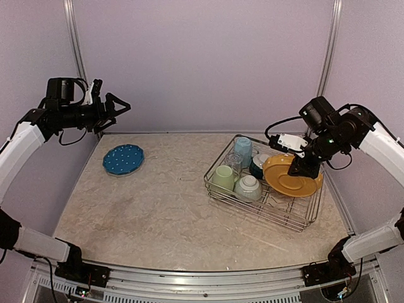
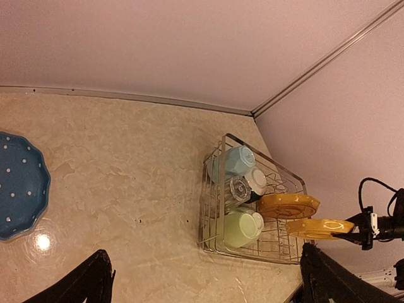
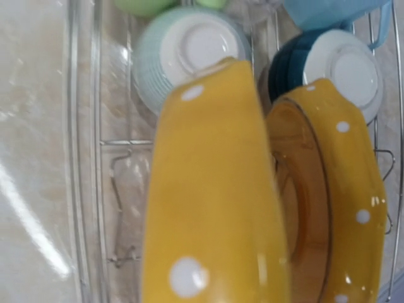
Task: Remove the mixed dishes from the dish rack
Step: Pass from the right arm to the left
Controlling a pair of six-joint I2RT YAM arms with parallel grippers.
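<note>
Right gripper clamped on one yellow plate over dish rack; left gripper jaws wide apart.
Rack holds six: second yellow plate, pale green mug, light blue mug, pale mint bowl, dark-blue bowl, clear glass; one blue speckled plate on desk.

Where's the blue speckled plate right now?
In the top view, the blue speckled plate lies flat at the far left of the table, well apart from the dish rack on the right.
</note>
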